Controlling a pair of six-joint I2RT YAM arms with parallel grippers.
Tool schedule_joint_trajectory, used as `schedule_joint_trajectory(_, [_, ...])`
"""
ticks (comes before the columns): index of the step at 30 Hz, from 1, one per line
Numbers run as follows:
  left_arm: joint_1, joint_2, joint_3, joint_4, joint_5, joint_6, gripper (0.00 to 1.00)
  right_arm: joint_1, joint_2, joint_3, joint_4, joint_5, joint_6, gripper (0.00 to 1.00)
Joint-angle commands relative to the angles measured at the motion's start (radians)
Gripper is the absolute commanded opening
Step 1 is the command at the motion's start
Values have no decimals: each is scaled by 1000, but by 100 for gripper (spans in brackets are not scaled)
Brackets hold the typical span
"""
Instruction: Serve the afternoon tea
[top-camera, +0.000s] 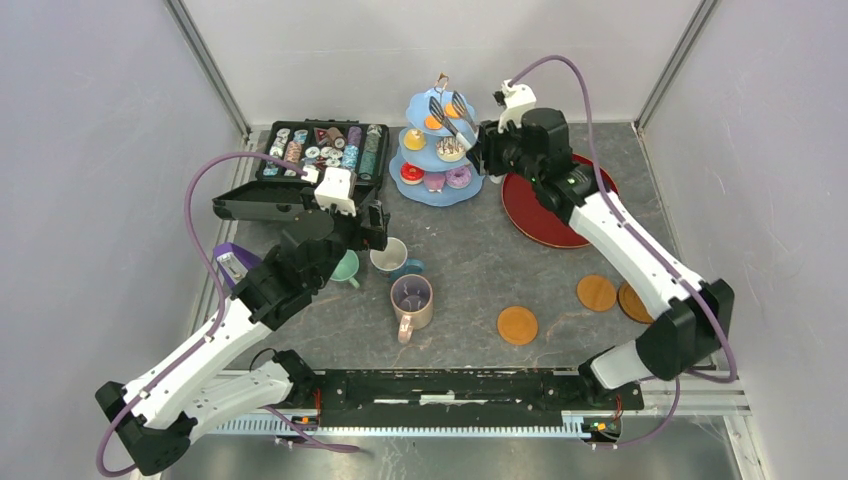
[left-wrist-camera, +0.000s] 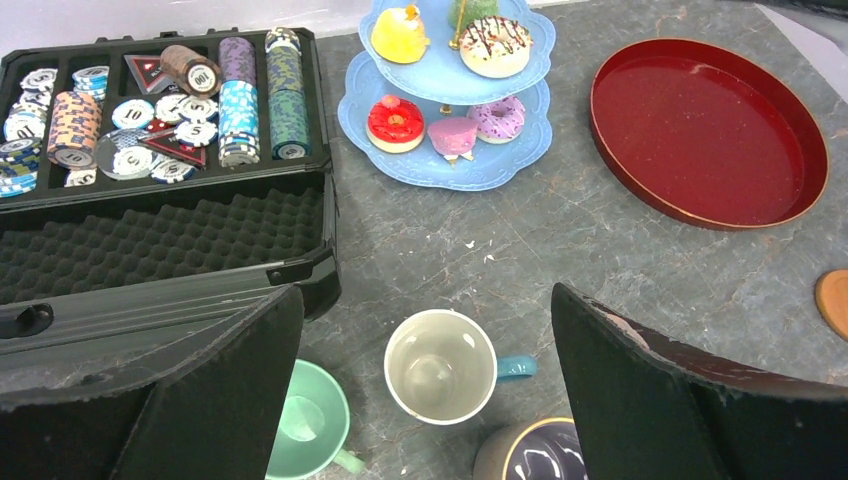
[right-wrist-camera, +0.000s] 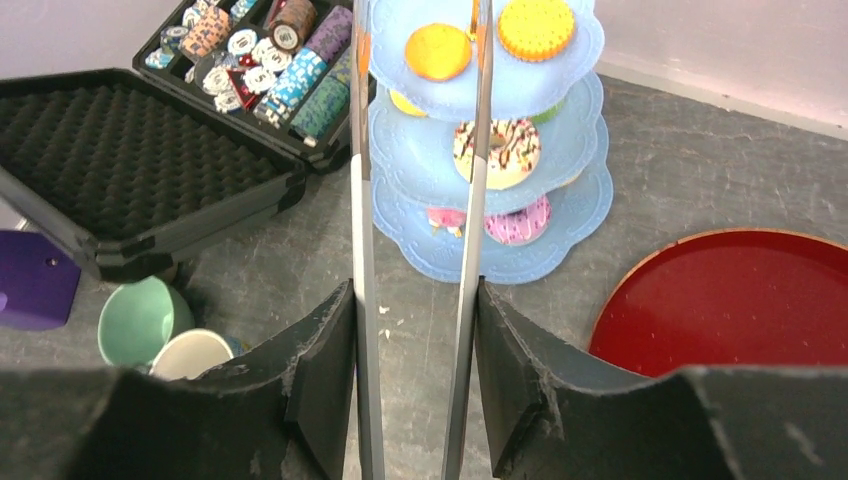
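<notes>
The pale-blue three-tier stand (top-camera: 436, 190) at the back holds several pastries, among them a red doughnut (left-wrist-camera: 384, 122) and a chocolate-striped one (right-wrist-camera: 497, 152). My right gripper (top-camera: 482, 142) (right-wrist-camera: 415, 300) is shut on metal tongs (right-wrist-camera: 362, 200). Their open tips reach over the top tier, either side of an orange pastry (right-wrist-camera: 437, 50). My left gripper (top-camera: 374, 236) (left-wrist-camera: 425, 300) is open and empty above the white-and-blue mug (left-wrist-camera: 441, 366). The mint mug (left-wrist-camera: 308, 420) is to its left. The tall pink-purple mug (top-camera: 411, 300) stands nearer. Three brown coasters (top-camera: 517, 324) lie at the right. The olive mug is out of view.
An open black case of chips (top-camera: 320, 150) stands at the back left, its foam lid (left-wrist-camera: 150, 245) lying flat toward the mugs. A round red tray (top-camera: 545, 225) lies right of the stand. A purple box (top-camera: 232, 262) sits at the left edge.
</notes>
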Motion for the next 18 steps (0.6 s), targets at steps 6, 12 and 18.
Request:
schedule_joint_trajectory(6, [0,-15,19,19,-13,-23,99,-3,-351,-377,88,184,-67,48])
schedule_joint_trajectory(12, [1,-13,19,19,-10,-25,99,-25,-511,-559,55,313,-102,47])
schedule_joint_trajectory(18, [1,-8,21,20,-2,-28,99,-40,-576,-641,14,405,-89,45])
